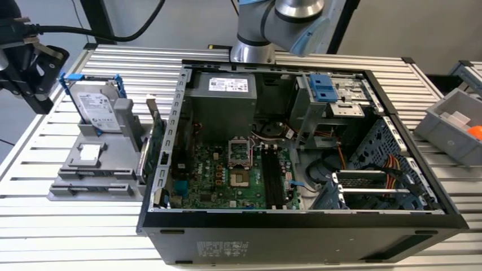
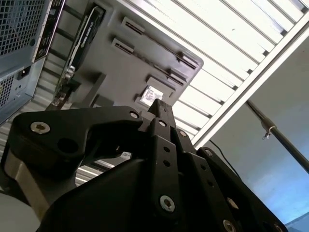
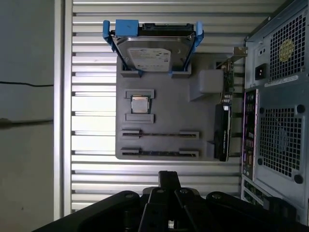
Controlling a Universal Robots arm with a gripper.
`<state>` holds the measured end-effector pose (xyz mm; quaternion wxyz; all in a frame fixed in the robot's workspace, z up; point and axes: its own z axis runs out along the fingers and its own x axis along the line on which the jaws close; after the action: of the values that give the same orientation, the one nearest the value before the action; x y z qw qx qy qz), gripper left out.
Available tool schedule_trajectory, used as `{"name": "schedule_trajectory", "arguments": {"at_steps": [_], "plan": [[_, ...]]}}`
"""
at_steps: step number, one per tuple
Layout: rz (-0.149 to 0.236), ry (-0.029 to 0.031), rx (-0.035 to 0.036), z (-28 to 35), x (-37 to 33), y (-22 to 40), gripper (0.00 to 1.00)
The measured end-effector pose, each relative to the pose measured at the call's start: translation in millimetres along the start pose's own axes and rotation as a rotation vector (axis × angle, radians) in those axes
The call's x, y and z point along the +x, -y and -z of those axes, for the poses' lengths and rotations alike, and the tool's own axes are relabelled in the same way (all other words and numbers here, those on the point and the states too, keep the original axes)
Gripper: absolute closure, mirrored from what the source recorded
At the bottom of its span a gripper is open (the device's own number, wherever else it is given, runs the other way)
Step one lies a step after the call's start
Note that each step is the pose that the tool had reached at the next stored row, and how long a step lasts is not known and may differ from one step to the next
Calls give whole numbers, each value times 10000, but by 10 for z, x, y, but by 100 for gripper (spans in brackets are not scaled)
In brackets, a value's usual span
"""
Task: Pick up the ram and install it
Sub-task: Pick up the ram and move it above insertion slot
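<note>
Hovering the closed, empty gripper [image 3: 169, 176] over the slatted table [image 3: 91, 58], just short of the grey holder [image 3: 174, 108], with the ram [image 3: 159, 153] sitting on edge in the holder's row nearest the fingertips, beside the computer case [image 3: 277, 125].

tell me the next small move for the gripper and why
Probably carry the gripper across over the grey parts holder until it hangs above the ram. In the first wrist view the gripper sits off the holder's edge, over the slatted table, with nothing at its tip. What looks like the ram stands edge-on in the holder slot nearest the gripper, untouched.
</note>
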<state>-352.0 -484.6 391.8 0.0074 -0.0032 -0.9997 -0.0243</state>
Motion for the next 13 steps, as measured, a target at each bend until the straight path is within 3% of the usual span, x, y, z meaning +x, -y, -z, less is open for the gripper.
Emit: {"name": "schedule_trajectory", "arguments": {"at_steps": [8,13], "plan": [[-3,-62,1,0,0,0,100],[108,-68,2,0,0,0,100]]}}
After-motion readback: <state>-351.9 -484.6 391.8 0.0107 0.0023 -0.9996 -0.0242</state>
